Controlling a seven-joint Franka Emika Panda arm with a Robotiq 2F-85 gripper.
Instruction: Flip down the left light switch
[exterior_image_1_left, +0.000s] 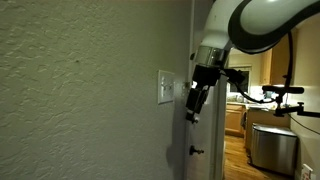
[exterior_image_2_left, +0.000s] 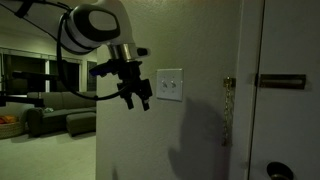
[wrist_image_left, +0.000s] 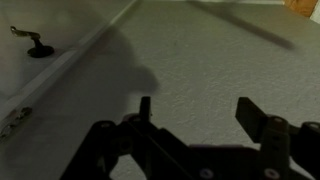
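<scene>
Spreading the black fingers (wrist_image_left: 250, 115) of the black robot gripper (wrist_image_left: 197, 115) apart close to the lens, pinching nothing. Hovering just beside the white rectangular wall plate (exterior_image_2_left: 170, 85) in both exterior views. Sitting on that plate's left half, the small white left light switch (exterior_image_2_left: 166, 85), too small for telling its position.

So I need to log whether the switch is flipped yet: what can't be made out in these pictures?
Switch up or down: in an exterior view the switch plate is too small and dim to tell.
In an exterior view the switch plate is at an angle, switch position unclear.
Wrist view: switch plate out of frame; wall, door edge and the open gripper show.
Gripper touching the switch plate or not: that can be made out, not touching.
</scene>
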